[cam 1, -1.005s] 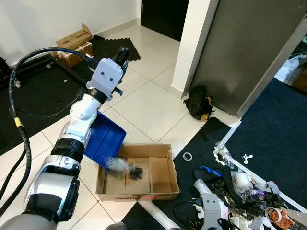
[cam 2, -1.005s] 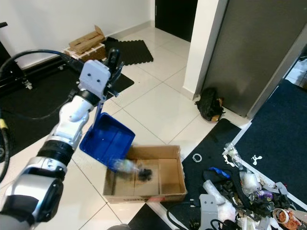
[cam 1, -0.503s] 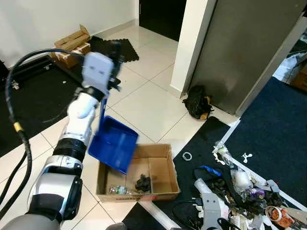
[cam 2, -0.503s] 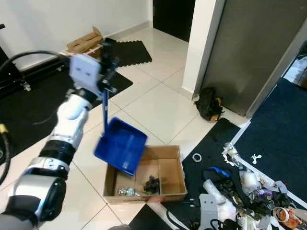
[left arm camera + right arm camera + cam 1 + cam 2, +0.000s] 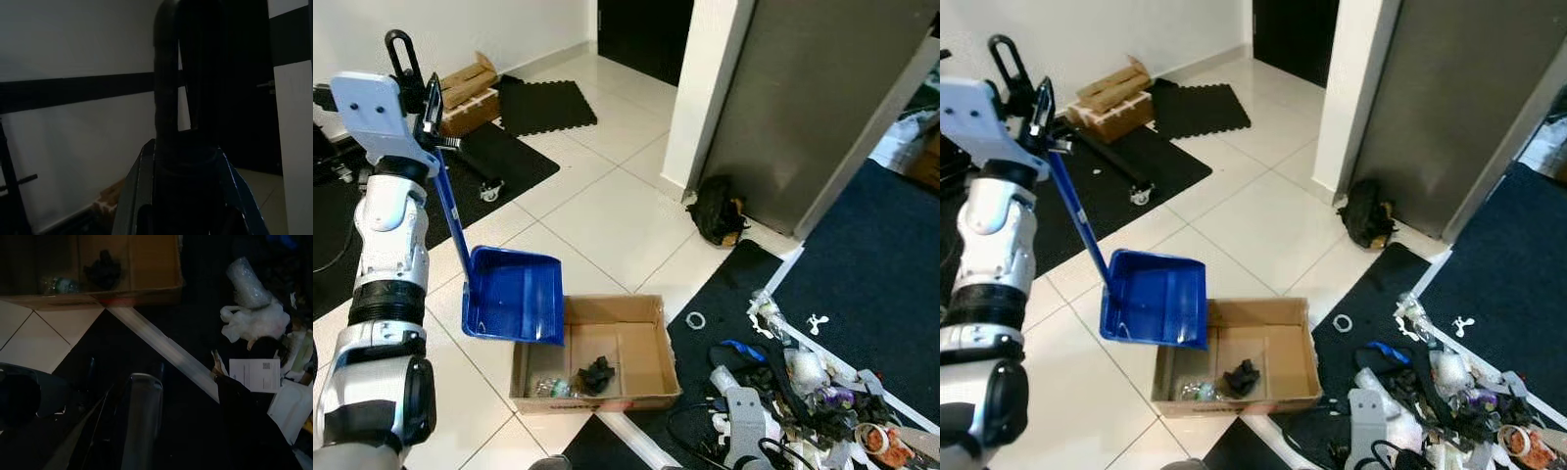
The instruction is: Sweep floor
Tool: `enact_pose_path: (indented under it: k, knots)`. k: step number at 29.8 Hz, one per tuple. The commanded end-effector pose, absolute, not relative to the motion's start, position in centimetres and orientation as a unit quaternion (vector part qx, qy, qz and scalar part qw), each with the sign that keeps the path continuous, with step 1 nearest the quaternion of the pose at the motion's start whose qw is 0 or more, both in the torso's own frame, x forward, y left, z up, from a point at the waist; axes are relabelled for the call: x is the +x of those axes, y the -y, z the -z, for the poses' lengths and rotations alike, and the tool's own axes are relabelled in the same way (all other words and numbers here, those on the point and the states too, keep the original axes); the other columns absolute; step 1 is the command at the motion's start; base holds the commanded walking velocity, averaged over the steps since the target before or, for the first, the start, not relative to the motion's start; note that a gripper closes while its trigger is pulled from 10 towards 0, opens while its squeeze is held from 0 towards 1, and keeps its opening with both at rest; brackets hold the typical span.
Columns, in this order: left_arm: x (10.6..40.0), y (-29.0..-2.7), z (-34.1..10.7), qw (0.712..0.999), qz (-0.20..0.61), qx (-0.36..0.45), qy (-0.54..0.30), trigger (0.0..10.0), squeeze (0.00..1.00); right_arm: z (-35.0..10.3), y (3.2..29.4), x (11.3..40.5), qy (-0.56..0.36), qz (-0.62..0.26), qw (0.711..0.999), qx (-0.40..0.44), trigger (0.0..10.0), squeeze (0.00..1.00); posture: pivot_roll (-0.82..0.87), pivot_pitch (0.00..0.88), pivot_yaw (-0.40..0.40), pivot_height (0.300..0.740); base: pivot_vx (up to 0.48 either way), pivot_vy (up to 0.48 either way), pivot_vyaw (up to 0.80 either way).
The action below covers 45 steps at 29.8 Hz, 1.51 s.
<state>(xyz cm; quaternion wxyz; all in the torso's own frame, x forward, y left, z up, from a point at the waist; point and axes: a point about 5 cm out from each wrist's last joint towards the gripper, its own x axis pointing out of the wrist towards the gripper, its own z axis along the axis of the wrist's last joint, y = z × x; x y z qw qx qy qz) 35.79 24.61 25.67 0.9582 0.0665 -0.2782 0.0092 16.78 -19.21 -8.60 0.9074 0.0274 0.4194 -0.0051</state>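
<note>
the left end effector (image 5: 423, 98) is pinching the long handle of the blue dustpan (image 5: 514, 295), held up high. the pan hangs over the far left corner of the box (image 5: 641, 364) and looks empty. some trash (image 5: 597, 373) is in the box. lots of mess (image 5: 808, 392) is left on the dark mat (image 5: 881, 264). i cannot tell how the right end effector is.

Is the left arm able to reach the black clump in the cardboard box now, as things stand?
Probably not. The left gripper is raised high, shut on the blue dustpan handle, and the pan hangs over the cardboard box corner, apart from the black clump.
</note>
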Motion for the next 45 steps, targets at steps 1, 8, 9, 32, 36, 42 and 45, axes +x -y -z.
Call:
enact_pose_path:
  k: [1, 8, 9, 32, 36, 42, 45]
  knots:
    - [35.7, -24.0, -25.8, 0.957, 0.0, 0.055, 0.285, 10.0, 0.0, 8.7, 19.3, 16.5, -0.426, 0.005, 0.904, 0.029, 10.0, 0.0, 0.12, 0.067, 0.005, 0.74, 0.0, 0.0, 0.0]
    - [35.8, -21.1, -24.5, 0.964, 0.039, 0.028, 0.261, 10.0, 0.0, 8.7, 19.4, 16.6, -0.427, 0.008, 0.904, 0.028, 10.0, 0.0, 0.12, 0.062, 0.003, 0.74, 0.0, 0.0, 0.0]
    - [35.7, -20.5, -24.6, 0.964, 0.046, 0.027, 0.26, 10.0, 0.0, 8.7, 19.5, 16.6, -0.427, 0.01, 0.904, 0.028, 10.0, 0.0, 0.12, 0.062, 0.003, 0.74, 0.0, 0.0, 0.0]
    - [35.5, -17.4, -24.1, 0.967, 0.081, 0.009, 0.24, 10.0, 0.0, 8.8, 19.9, 16.3, -0.434, 0.018, 0.901, 0.026, 10.0, 0.0, 0.11, 0.066, 0.003, 0.74, -0.243, 0.0, 0.0]
    - [35.5, -17.0, -24.0, 0.967, 0.086, 0.007, 0.239, 10.0, 0.0, 8.8, 19.9, 16.3, -0.434, 0.019, 0.9, 0.026, 10.0, 0.0, 0.1, 0.065, 0.002, 0.74, -0.317, 0.0, 0.0]
    - [35.5, -16.2, -24.0, 0.967, 0.094, 0.003, 0.236, 10.0, 0.0, 8.8, 20.2, 16.3, -0.435, 0.02, 0.9, 0.024, 10.0, 0.0, 0.1, 0.065, -0.002, 0.74, -0.328, 0.0, 0.0]
    - [35.5, -15.9, -24.0, 0.967, 0.097, 0.001, 0.235, 10.0, 0.0, 8.8, 20.3, 16.3, -0.435, 0.021, 0.9, 0.023, 10.0, 0.0, 0.1, 0.065, -0.002, 0.74, -0.333, 0.0, 0.0]
